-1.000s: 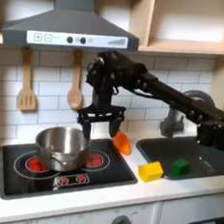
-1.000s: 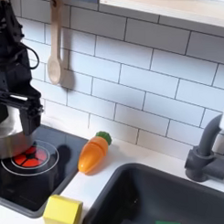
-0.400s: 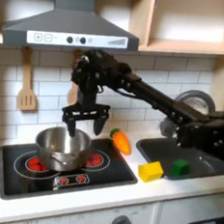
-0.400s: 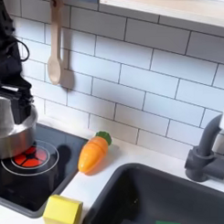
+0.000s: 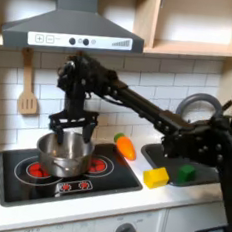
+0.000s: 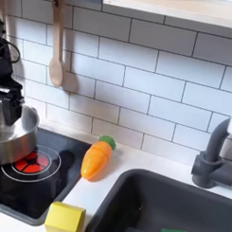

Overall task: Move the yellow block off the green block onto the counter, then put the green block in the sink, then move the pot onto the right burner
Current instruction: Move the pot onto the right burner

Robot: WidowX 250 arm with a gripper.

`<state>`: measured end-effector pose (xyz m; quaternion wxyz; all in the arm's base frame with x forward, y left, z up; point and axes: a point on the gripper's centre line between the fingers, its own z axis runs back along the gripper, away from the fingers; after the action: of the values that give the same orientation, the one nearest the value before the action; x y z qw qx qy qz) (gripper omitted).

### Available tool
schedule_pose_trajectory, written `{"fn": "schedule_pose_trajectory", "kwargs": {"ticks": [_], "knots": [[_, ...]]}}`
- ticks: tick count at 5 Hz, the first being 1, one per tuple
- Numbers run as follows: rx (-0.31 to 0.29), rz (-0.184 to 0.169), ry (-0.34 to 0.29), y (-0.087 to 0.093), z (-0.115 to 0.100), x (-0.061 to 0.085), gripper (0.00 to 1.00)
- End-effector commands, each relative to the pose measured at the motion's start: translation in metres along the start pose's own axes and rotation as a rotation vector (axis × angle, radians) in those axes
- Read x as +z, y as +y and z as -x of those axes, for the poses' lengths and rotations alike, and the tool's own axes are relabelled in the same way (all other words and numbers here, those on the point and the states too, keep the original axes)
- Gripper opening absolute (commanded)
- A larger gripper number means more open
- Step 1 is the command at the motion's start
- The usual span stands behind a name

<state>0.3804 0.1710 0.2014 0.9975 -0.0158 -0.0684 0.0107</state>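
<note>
Black gripper (image 5: 70, 130) with fingers spread just above shiny round steel pot (image 5: 62, 152) between black stove's two burners, small yellow block (image 5: 156, 177) on white counter (image 5: 131, 190), green cube (image 5: 186, 174) in dark grey sink (image 5: 179, 157)

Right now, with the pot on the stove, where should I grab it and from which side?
Take the pot by its thin upright rim, coming straight down from above with one finger inside and one outside. It has no lid but a small loop handle on its front side. The gripper hangs open right over it.
</note>
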Motion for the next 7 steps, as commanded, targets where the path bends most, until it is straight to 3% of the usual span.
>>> {"fn": "schedule_pose_trajectory", "kwargs": {"ticks": [1, 3, 5, 6, 7], "knots": [[0.000, 0.009, 0.053, 0.006, 0.005, -0.018, 1.00], [-0.002, 0.006, 0.057, 0.005, 0.004, -0.027, 1.00], [0.030, -0.033, 0.041, 0.009, -0.002, -0.032, 1.00], [0.029, -0.030, 0.070, 0.005, -0.003, -0.042, 1.00], [0.018, -0.028, 0.072, -0.004, -0.004, -0.043, 1.00]]}}
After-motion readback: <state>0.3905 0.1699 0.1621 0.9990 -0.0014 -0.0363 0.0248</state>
